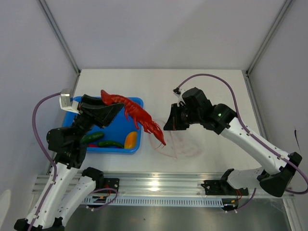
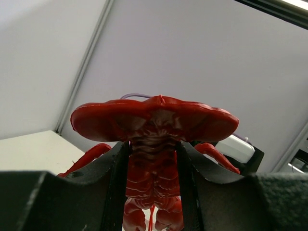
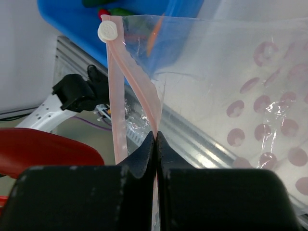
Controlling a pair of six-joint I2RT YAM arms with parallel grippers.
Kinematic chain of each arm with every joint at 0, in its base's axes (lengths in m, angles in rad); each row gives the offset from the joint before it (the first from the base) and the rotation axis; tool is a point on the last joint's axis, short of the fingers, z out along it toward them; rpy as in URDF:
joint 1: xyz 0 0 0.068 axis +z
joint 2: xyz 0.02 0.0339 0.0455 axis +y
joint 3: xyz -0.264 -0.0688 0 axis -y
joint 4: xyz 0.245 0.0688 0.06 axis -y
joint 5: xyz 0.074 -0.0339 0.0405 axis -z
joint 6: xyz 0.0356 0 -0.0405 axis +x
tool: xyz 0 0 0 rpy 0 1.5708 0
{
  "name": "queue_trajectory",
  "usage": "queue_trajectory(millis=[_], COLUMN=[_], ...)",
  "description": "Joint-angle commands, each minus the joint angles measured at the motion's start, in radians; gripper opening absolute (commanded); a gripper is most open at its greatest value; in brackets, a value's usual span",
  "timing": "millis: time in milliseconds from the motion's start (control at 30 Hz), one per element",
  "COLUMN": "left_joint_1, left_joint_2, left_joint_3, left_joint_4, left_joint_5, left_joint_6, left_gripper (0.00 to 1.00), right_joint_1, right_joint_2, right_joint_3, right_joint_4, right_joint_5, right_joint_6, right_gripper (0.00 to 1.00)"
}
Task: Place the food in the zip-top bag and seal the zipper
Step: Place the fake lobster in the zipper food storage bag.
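Observation:
My left gripper point(image 1: 113, 110) is shut on the tail end of a red toy lobster point(image 1: 135, 112) and holds it in the air over the blue tray, claws pointing down toward the mouth of the zip-top bag point(image 1: 179, 145). In the left wrist view the lobster point(image 2: 154, 118) fills the gap between my fingers point(image 2: 118, 178). My right gripper point(image 3: 156, 135) is shut on the pale pink zipper point(image 3: 119, 86) and lifts one lip of the clear bag point(image 3: 231, 82), so the mouth gapes. Two dark green peppers point(image 1: 92, 137) and a yellow-orange fruit point(image 1: 130, 140) lie in the tray.
The blue tray point(image 1: 115, 149) sits at the left, near the table's front edge. A white slider tab point(image 3: 107, 31) caps the zipper's end. A metal rail point(image 1: 159, 185) runs along the front. White walls close in the back and both sides.

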Motion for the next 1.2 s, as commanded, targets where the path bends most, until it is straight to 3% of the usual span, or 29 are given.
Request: queue_trajectory(millis=[0, 133, 500, 833, 1167], left_joint_1=[-0.061, -0.148, -0.228, -0.340, -0.521], left_joint_2=[-0.002, -0.011, -0.009, 0.023, 0.052], left_joint_3=[-0.005, 0.005, 0.043, 0.032, 0.064], left_joint_4=[0.065, -0.011, -0.137, -0.154, -0.238], left_joint_5=[-0.077, -0.142, -0.215, -0.254, -0.435], left_joint_6=[0.063, 0.178, 0.368, 0.413, 0.563], left_gripper=[0.01, 0.01, 0.01, 0.00, 0.01], right_joint_1=[-0.017, -0.034, -0.060, -0.104, -0.112], right_joint_2=[-0.041, -0.067, -0.112, -0.120, -0.104], right_joint_3=[0.005, -0.034, -0.071, -0.071, -0.069], right_joint_4=[0.076, 0.148, 0.189, 0.231, 0.243], right_joint_5=[-0.080, -0.139, -0.198, -0.215, -0.232], right_joint_6=[0.066, 0.146, 0.209, 0.270, 0.288], right_gripper=[0.00, 0.00, 0.00, 0.00, 0.00])
